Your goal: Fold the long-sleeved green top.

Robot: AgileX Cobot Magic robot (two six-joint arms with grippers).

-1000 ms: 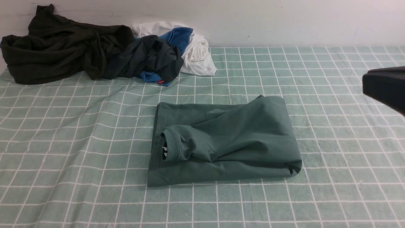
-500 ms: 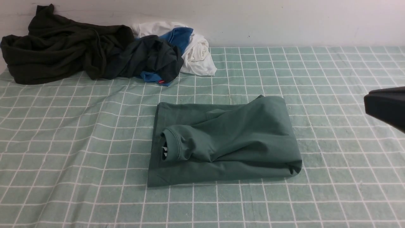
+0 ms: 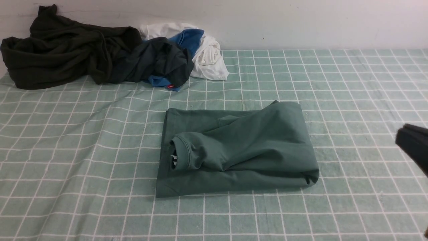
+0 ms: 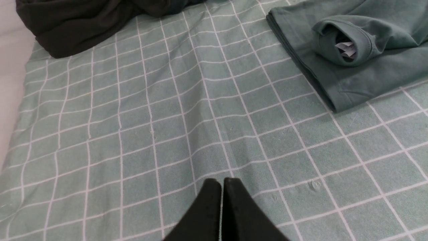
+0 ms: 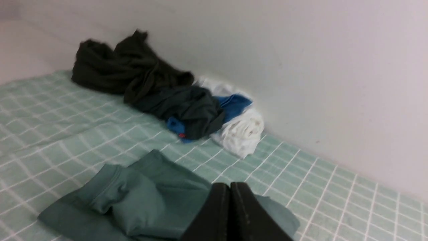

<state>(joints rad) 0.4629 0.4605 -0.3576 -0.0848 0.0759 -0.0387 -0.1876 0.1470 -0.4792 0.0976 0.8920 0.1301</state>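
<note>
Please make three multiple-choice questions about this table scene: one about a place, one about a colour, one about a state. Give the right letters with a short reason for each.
1. Where does the heap of other clothes lie?
A. at the far left, against the wall
B. at the near right corner
C. on top of the green long-sleeved top

2. What colour is the garment between the dark and the white ones in that heap?
A. red
B. blue
C. yellow

3. In what state is the green long-sleeved top?
A. spread flat with its sleeves out
B. folded into a compact block
C. hanging from a tool

Answers:
1 A, the heap touches the wall in the front view.
2 B, the blue cloth shows there.
3 B, it lies folded on the grid sheet, both tools apart from it.
</note>
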